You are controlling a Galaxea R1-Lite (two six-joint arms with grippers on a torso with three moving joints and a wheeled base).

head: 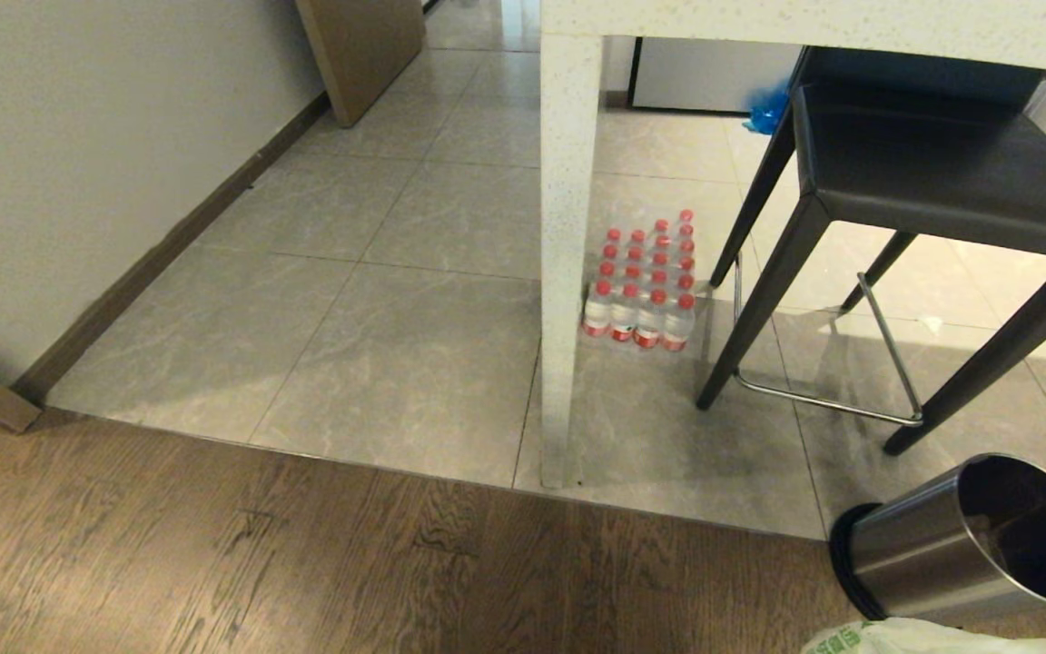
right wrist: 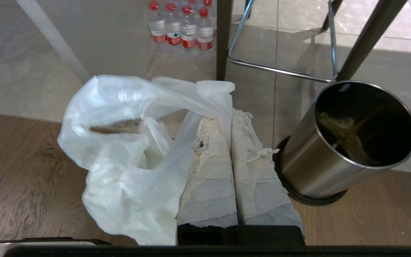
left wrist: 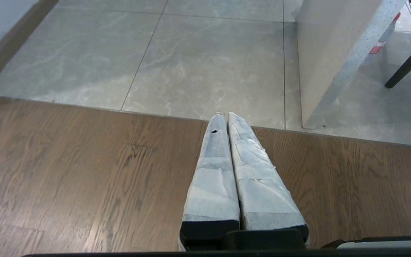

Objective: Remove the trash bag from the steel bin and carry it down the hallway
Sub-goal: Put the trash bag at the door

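1. Grey tiled hallway [head: 396, 218] lay open between the left wall [head: 78, 163] and the white table leg [head: 568, 272].
2. Water bottles [head: 646, 291] filled the floor behind that leg.
3. The black stool [head: 922, 173] and steel bin [head: 959, 545] crowded the right.

Bottles [head: 641, 291] behind table leg [head: 568, 254] (floor)

Trash bag [head: 941, 638] cropped at head view's 5 o'clock edge; bin [head: 968, 545] rim cut at 4 o'clock; stool [head: 932, 173] top partly under counter [head: 568, 227].
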